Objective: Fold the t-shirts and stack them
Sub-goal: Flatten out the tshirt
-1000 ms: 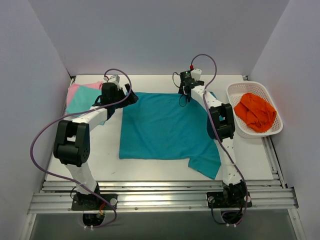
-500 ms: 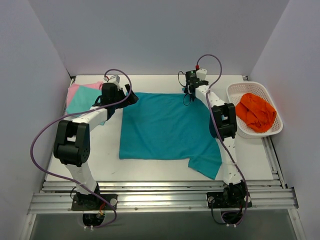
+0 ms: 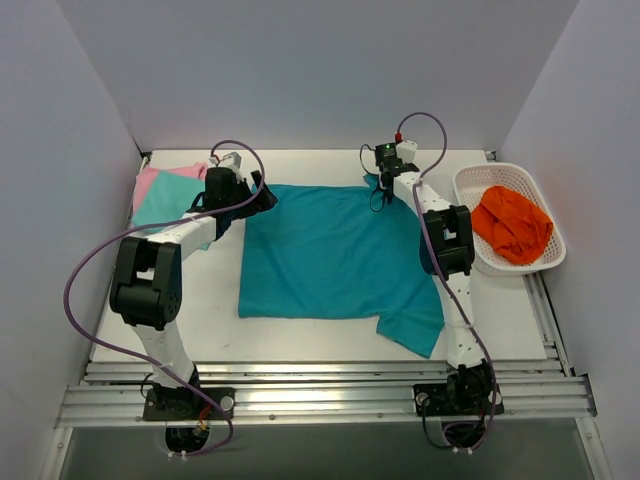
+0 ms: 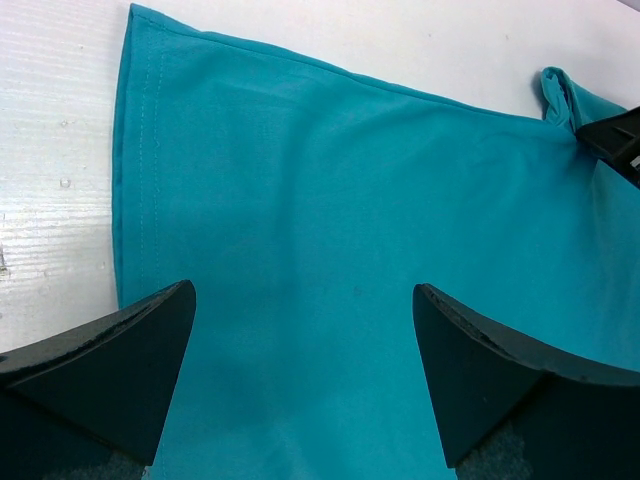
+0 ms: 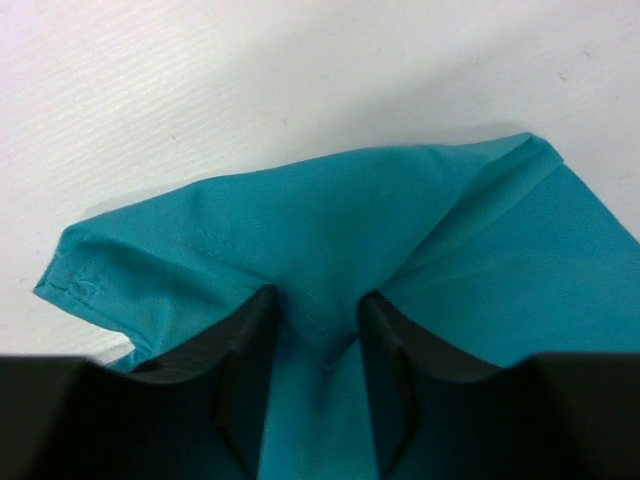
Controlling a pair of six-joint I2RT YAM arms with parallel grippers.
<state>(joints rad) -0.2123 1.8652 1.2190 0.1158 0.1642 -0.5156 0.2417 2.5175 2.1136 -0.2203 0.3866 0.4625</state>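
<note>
The deep teal t-shirt [image 3: 330,255] lies spread flat in the middle of the table. My left gripper [image 3: 262,192] is open and low over its far left corner, with cloth between the wide-apart fingers in the left wrist view [image 4: 302,290]. My right gripper [image 3: 384,190] is closing on a bunched fold at the shirt's far right corner [image 5: 318,300]. The teal shirt shows in both wrist views [image 4: 350,200] [image 5: 300,230]. The pink t-shirt [image 3: 150,180] and the aqua-mint t-shirt [image 3: 165,205] lie folded together at the far left.
A white lattice basket [image 3: 505,262] stands at the right edge and holds a crumpled orange cloth [image 3: 510,222]. Grey walls close the back and both sides. The right gripper's tip shows at the edge of the left wrist view [image 4: 615,145].
My right gripper has moved a little right and is closing on the teal shirt's far right corner. The left arm has hardly moved.
</note>
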